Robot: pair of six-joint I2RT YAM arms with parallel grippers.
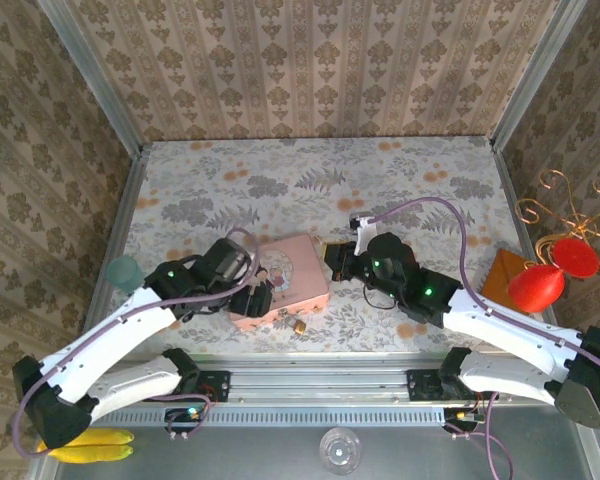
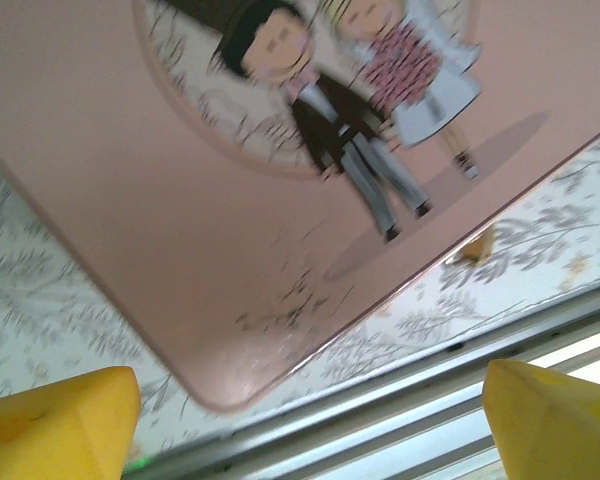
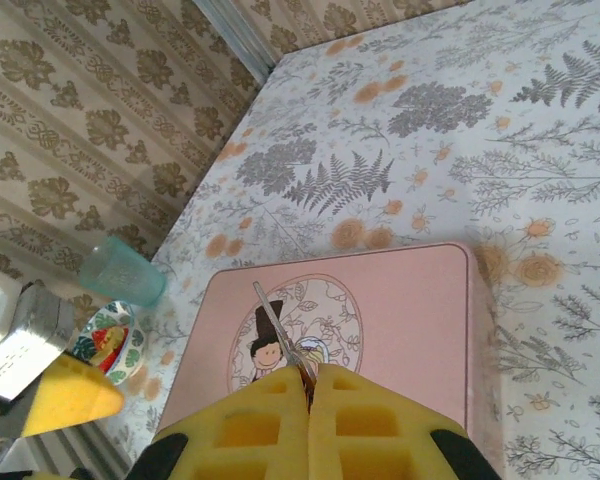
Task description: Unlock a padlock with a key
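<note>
Progress is early: the padlock [image 1: 300, 325] lies on the table [image 1: 400, 180] just beside the tin [image 1: 285, 280]. Our left tool [image 2: 305, 410] gapes over the tin; our right tool [image 3: 308, 378] is clamped on what looks like the key [image 3: 278, 325], not yet inserted

Pink tin [image 1: 298, 272], cartoon couple; brass-gold padlock [image 1: 300, 325]; silver key [image 3: 280, 330]; grey fern, orange flower tablecloth [image 1: 280, 180]
</note>
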